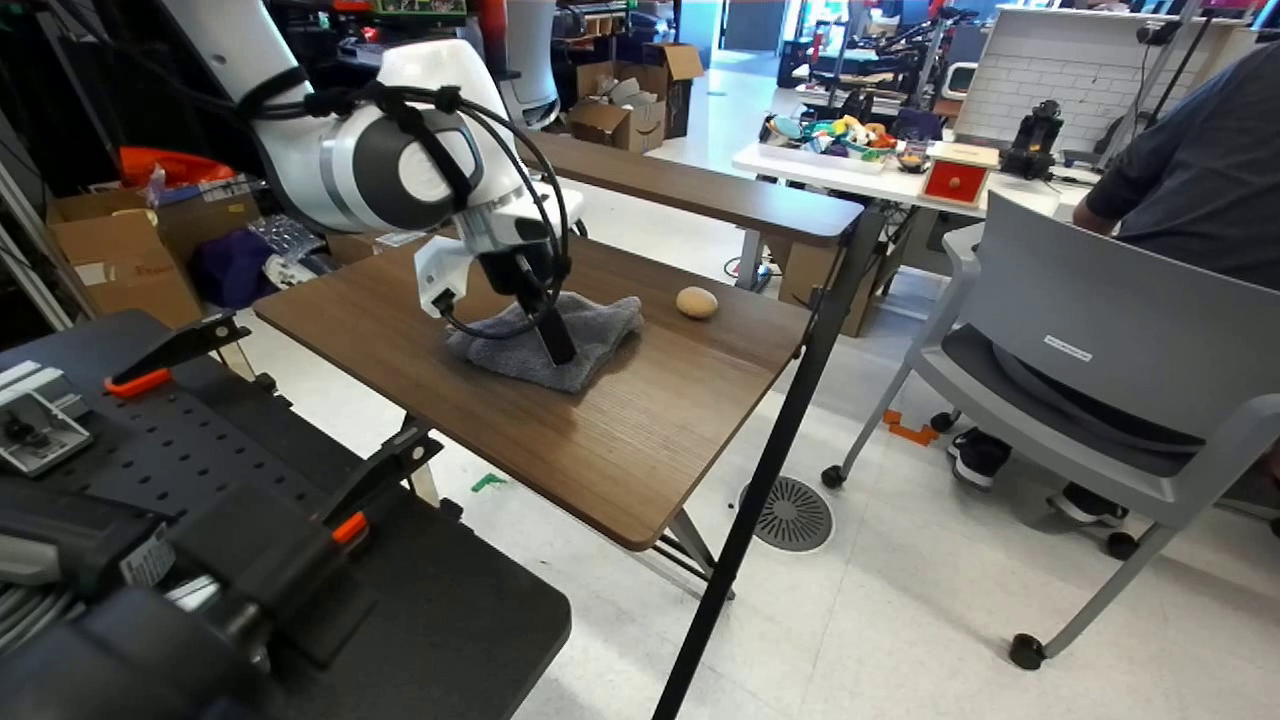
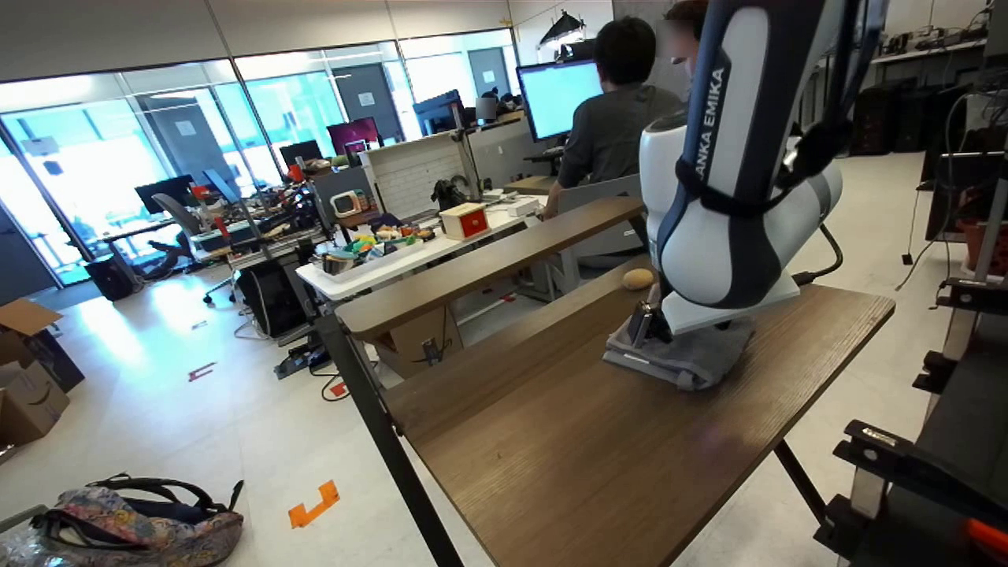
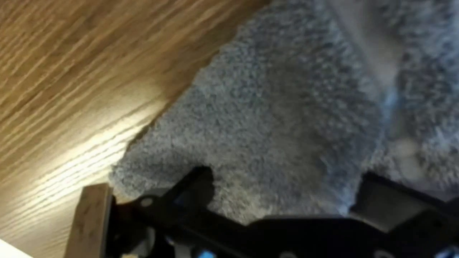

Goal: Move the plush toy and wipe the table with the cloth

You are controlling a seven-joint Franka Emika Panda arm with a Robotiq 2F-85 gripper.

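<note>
Your claw (image 3: 286, 179) stands low at the grey cloth (image 1: 597, 333) on the desk (image 1: 660, 430), jaws wide apart, the plush toy (image 1: 697, 303) lying near but clear of it, and if you're too shallow, contact being hard to judge, closing could skim the cloth and grab nothing.

Brown table (image 1: 660, 440), grey cloth (image 1: 597, 335) on top (rumpled), plush toy (image 1: 697, 303) nearby

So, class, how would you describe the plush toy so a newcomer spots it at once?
Find the brown wood-top table under the robot arm. On it lies a rumpled grey cloth; between that and the raised shelf sits the plush toy. It is rounded and tan, and far smaller than the cloth.
</note>
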